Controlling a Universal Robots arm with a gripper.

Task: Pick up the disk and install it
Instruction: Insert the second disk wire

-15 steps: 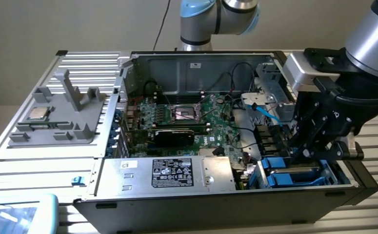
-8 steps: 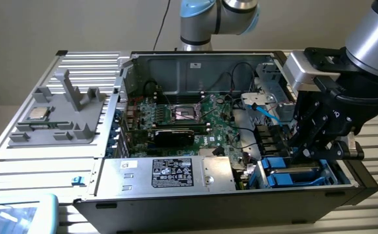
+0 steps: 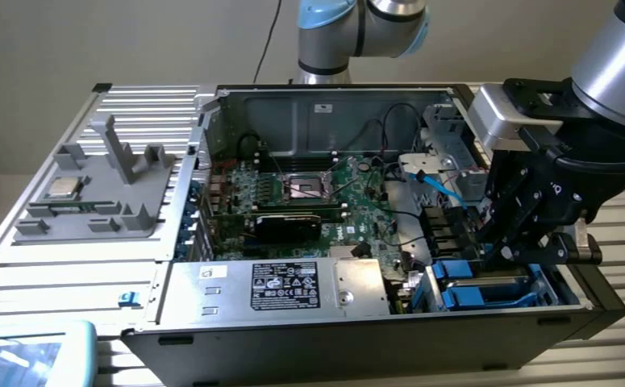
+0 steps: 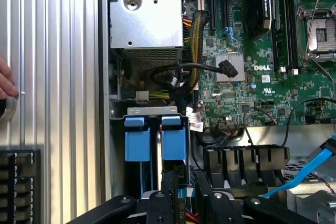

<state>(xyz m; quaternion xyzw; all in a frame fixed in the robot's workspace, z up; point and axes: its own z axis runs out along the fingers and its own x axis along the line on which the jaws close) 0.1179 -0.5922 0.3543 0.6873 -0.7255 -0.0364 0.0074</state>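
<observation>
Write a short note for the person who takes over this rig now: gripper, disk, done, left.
Gripper: down in the drive bay at the exterior view's right; part open.
Disk: its blue frame stands in the bay at the gripper, beside a second blue frame.
Done: disk is in the bay.
Left: seating not confirmed; gripper not yet out.
A person's hand lies beside the case.
</observation>
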